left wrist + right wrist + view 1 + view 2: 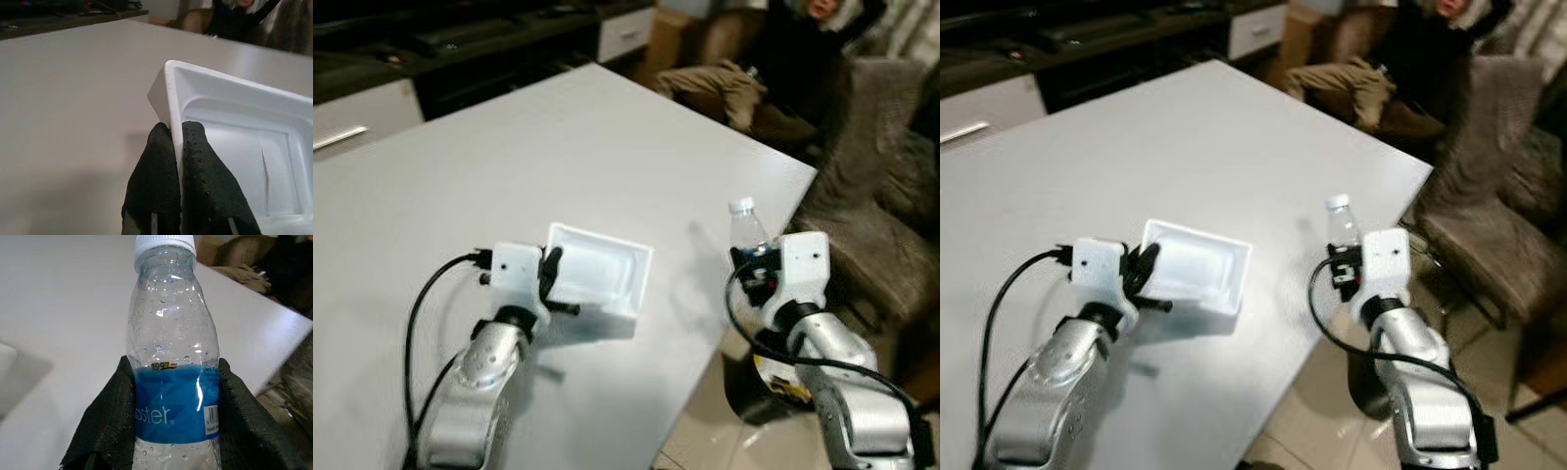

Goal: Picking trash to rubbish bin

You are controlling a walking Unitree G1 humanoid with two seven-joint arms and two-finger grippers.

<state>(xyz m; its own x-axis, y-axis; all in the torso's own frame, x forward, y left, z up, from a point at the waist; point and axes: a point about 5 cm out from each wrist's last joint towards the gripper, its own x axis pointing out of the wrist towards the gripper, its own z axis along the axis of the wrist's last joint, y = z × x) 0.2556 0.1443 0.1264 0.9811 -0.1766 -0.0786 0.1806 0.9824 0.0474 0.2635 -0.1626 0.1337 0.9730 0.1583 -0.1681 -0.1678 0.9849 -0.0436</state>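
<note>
A white foam food tray (597, 274) is held tilted over the near part of the white table (509, 166). My left gripper (177, 147) is shut on the tray's left rim, one black finger on each side of the wall. An empty clear plastic bottle (171, 362) with a white cap and a blue label stands upright in my right gripper (750, 262), which is shut on its middle, at the table's right edge. The bottle's cap (741, 207) rises above the white wrist housing.
A person (773, 69) sits on a sofa beyond the table's far right corner. A brown chair (871, 235) stands close to the table's right edge. Dark cabinets (460, 49) line the back wall. Tiled floor (705, 441) lies under my right arm.
</note>
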